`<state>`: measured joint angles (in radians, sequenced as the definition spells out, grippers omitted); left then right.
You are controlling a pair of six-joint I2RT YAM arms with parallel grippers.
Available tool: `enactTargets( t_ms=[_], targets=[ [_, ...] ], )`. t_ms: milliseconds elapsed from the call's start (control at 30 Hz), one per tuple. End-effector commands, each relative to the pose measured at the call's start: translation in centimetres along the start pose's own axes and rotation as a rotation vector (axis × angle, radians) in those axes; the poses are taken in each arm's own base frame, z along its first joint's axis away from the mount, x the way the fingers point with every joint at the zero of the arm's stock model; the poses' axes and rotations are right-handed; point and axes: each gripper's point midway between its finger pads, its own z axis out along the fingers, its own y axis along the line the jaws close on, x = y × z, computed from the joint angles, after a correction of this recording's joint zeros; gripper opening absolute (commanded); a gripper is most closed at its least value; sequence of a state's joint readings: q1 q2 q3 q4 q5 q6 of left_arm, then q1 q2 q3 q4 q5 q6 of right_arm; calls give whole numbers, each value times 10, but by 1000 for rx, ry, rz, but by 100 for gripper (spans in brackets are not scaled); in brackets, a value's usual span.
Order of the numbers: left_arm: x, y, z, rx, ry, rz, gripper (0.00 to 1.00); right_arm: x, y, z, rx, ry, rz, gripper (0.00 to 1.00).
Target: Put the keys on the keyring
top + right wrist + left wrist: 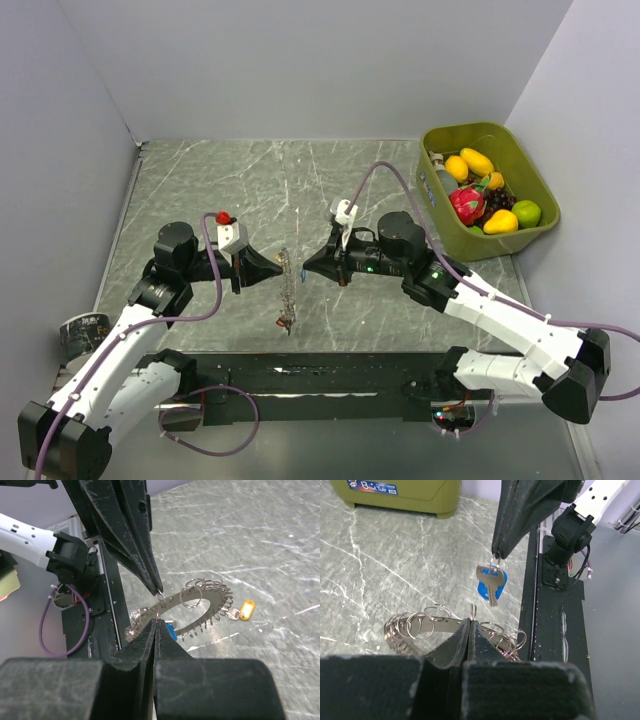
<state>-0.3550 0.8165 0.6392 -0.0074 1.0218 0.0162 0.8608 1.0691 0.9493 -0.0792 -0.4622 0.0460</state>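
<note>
The left gripper [470, 626] has its fingers pressed shut on the edge of the keyring [441, 624], a broad curved band of grey metal strung with many small wire loops. From above the keyring shows edge-on, so it seems to be held up off the grey marbled table [200, 190], probably so that its loops face the other arm. One yellow-tagged key [246, 609] hangs at the far end of the keyring and looks to be on it already.

Just right of the keyring dangles a silver key with a blue plastic head [492, 584], close above the loops but, in the left wrist view, not touching them. It hangs blade-down from the small loop at its head, which the right gripper [156, 626] pinches with its fingers fully closed. That grip leaves the key free to swing, so I judge that threading it is still to do.

Well right of the keyring stands an olive-green plastic bin [522, 152] of toy fruit.
</note>
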Motion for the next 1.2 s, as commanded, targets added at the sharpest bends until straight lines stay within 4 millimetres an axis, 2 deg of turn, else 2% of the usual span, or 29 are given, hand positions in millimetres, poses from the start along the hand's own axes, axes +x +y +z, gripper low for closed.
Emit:
enactTargets(
  t_ms=[0, 567, 1167],
  targets=[
    [-27, 0, 0, 0, -46, 95, 1, -28, 9, 3, -35, -51, -60, 0],
    [-25, -3, 2, 34, -39, 77, 1, -12, 2, 24, -22, 15, -75, 0],
    [-26, -10, 1, 69, -51, 90, 1, -1, -8, 31, 19, 42, -58, 0]
  ],
)
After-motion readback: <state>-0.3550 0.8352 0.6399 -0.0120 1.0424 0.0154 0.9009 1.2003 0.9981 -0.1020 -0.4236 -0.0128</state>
